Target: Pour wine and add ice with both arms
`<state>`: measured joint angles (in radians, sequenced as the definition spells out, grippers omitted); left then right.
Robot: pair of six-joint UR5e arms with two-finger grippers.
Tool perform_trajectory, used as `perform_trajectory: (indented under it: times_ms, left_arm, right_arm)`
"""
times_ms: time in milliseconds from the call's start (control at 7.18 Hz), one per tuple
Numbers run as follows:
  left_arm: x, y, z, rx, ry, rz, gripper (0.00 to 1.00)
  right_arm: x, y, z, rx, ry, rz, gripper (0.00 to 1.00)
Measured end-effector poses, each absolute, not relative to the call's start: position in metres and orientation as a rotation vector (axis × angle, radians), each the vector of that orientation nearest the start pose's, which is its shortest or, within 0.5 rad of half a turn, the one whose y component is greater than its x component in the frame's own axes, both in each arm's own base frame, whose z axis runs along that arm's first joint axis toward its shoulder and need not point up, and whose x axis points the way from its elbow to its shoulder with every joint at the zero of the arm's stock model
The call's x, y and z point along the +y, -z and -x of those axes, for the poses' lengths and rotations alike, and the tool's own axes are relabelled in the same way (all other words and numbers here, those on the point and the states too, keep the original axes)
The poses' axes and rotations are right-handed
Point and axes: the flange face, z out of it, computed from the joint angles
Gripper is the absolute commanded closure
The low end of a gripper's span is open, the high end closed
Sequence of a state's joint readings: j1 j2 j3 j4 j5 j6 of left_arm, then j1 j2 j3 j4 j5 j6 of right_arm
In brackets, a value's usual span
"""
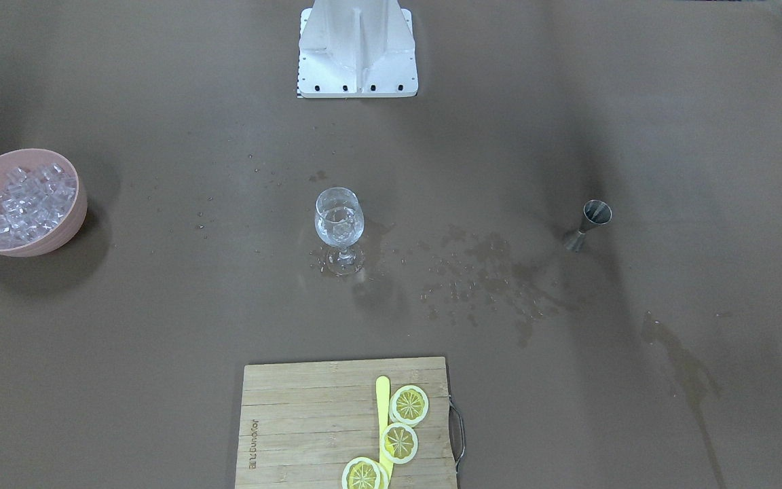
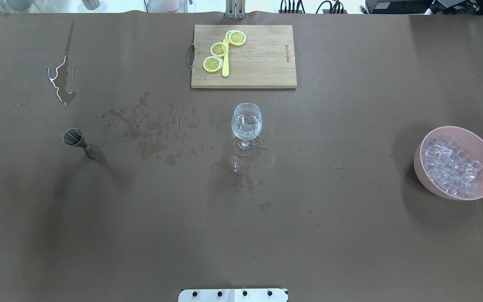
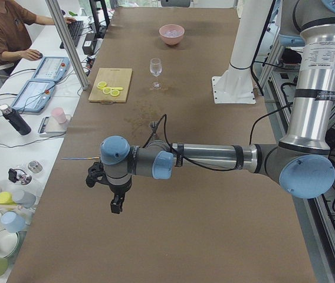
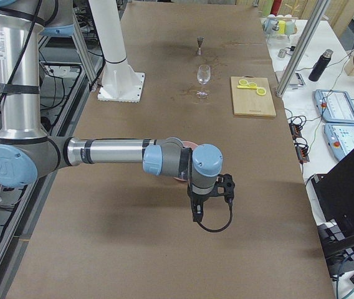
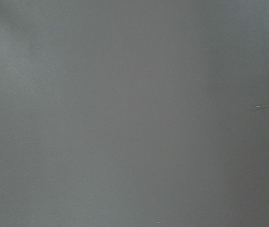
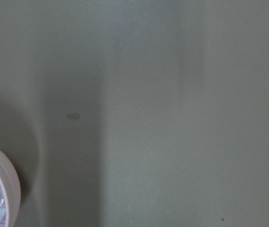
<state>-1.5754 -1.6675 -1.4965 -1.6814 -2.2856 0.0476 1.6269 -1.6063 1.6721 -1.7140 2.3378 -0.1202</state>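
Observation:
A stemmed wine glass point(image 2: 246, 123) stands mid-table with something clear in its bowl; it also shows in the front view point(image 1: 339, 221). The ice point(image 2: 451, 165) is heaped in a pink bowl point(image 2: 455, 129) at the table's right; the front view shows the ice point(image 1: 24, 200) too. The right wrist view catches the bowl's rim point(image 6: 11, 177). My left gripper point(image 3: 115, 205) hangs over bare table beyond the jigger. My right gripper point(image 4: 196, 213) hangs just beyond the bowl. Both show only in side views, so I cannot tell whether they are open or shut.
A steel jigger point(image 2: 76, 140) stands at the table's left. A wooden cutting board point(image 2: 258, 63) at the far edge holds lemon slices point(image 2: 213, 63) and a yellow knife point(image 2: 225, 67). Wet spills point(image 2: 153, 130) lie between jigger and glass. The white stand point(image 1: 357, 51) sits at my base.

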Motion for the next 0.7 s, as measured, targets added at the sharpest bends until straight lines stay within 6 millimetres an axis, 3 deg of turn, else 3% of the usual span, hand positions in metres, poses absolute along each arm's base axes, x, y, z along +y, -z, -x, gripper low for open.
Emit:
perform_trajectory:
  times_ms: [697]
  left_arm:
    - [-0.5415, -0.6386, 0.0706, 0.709, -0.088, -0.145, 0.01]
  right_arm:
    - [-0.4658, -0.6358, -0.0906, -0.772, 0.034, -0.004, 0.0]
